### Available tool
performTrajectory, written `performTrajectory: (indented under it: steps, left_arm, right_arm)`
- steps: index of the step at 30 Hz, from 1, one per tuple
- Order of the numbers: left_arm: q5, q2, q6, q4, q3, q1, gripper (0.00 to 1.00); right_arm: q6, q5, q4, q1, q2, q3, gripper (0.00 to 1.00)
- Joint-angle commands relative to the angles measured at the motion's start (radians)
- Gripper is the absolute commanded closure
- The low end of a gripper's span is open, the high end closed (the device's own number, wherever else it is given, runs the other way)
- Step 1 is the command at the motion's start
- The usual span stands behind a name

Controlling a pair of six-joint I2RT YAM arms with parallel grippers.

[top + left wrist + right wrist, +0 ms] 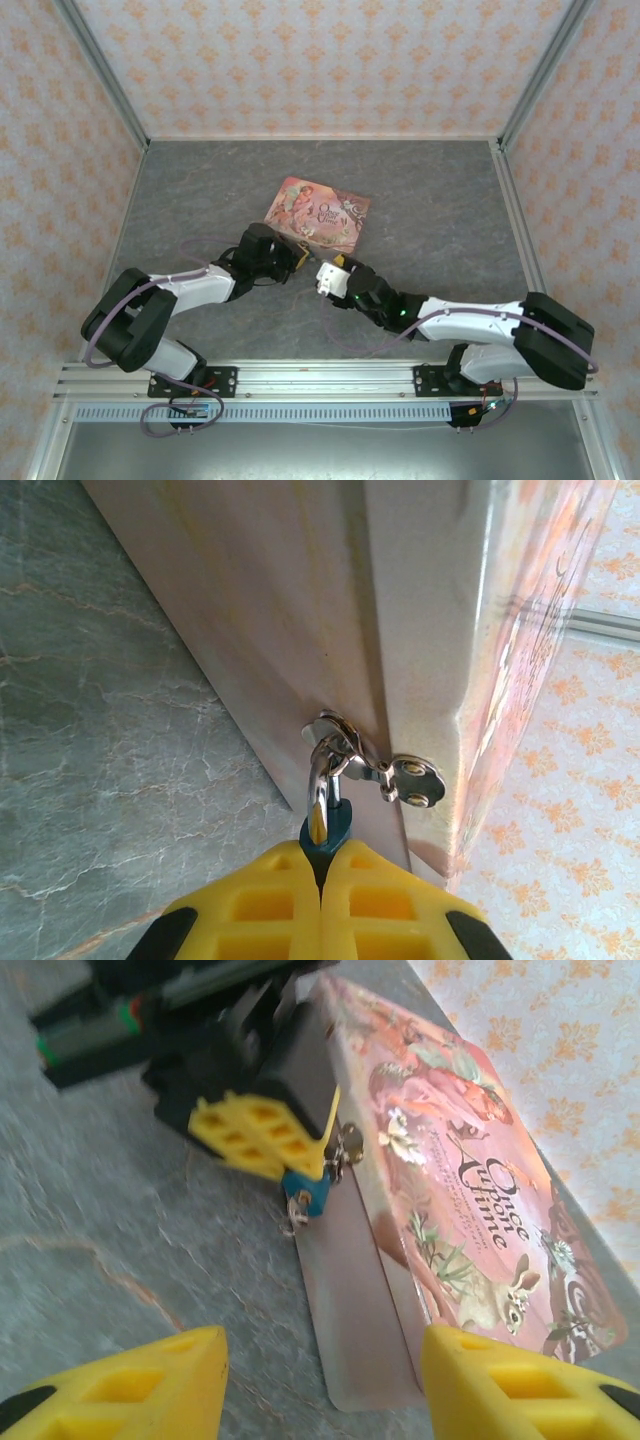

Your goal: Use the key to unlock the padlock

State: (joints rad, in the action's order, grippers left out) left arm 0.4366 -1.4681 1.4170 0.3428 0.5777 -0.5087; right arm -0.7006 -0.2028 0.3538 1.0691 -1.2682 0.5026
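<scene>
The padlock (329,829) is a tiny blue lock. Its silver shackle (318,780) passes through the hasp (412,779) on the side of the pink tin box (318,213). My left gripper (322,855) is shut on the lock's body, the yellow fingers pinching it from both sides. In the right wrist view the padlock (306,1192) sticks out below the left gripper's fingers (258,1136). A small silvery bit (295,1214) hangs at its lower end; it looks like the key, but it is blurred. My right gripper (322,1375) is open a short way in front of the lock, nothing between its fingers.
The tin box lies flat on the grey marbled floor (440,220), in the middle of the cell. Patterned walls (320,60) close in the back and both sides. The two wrists meet just in front of the box's near edge (312,262).
</scene>
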Motion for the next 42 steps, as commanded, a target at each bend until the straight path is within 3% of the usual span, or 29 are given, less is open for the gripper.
performTrajectory:
  steps: [1,20,31,42]
  left_arm:
    - [-0.001,0.045,0.006,0.02,0.03,-0.009,1.0]
    - [0.001,0.084,-0.013,-0.03,0.048,-0.019,1.0]
    - [0.004,0.086,-0.018,-0.041,0.054,-0.019,1.0]
    - [0.006,0.081,-0.018,-0.045,0.059,-0.022,1.0]
  right_arm:
    - [-0.154,-0.09,0.101,0.008,-0.032,0.001,0.47]
    - [-0.217,-0.042,0.309,-0.007,-0.272,0.079,0.56]
    - [-0.175,-0.009,0.348,-0.042,-0.337,0.096,0.66]
    - [-0.145,-0.003,0.383,-0.043,-0.377,0.108,0.69]
